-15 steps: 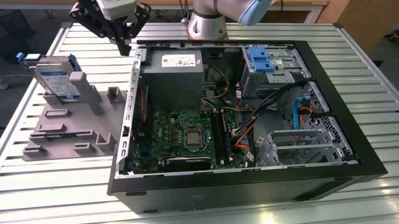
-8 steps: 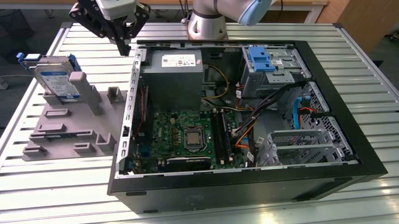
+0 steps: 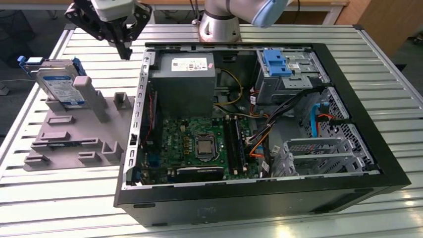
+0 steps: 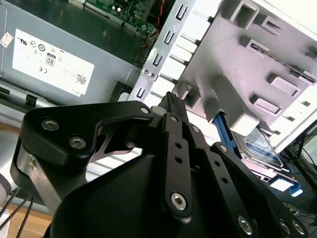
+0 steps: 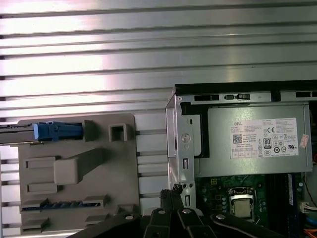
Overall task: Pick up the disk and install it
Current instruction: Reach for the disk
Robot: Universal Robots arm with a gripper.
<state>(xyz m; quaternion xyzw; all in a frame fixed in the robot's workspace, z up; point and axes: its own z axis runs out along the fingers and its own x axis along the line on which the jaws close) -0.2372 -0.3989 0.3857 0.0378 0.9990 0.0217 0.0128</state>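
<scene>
Above the gap between fixture (image 3: 73, 134) and case (image 3: 264, 198), the gripper (image 3: 124, 53) hangs empty, jaws pinched together, well apart from the disk (image 3: 59, 85) leaning upright in that fixture.

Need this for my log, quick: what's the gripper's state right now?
Gripper: closed, holding nothing, above the table; the disk stands apart in the grey fixture block.
</scene>
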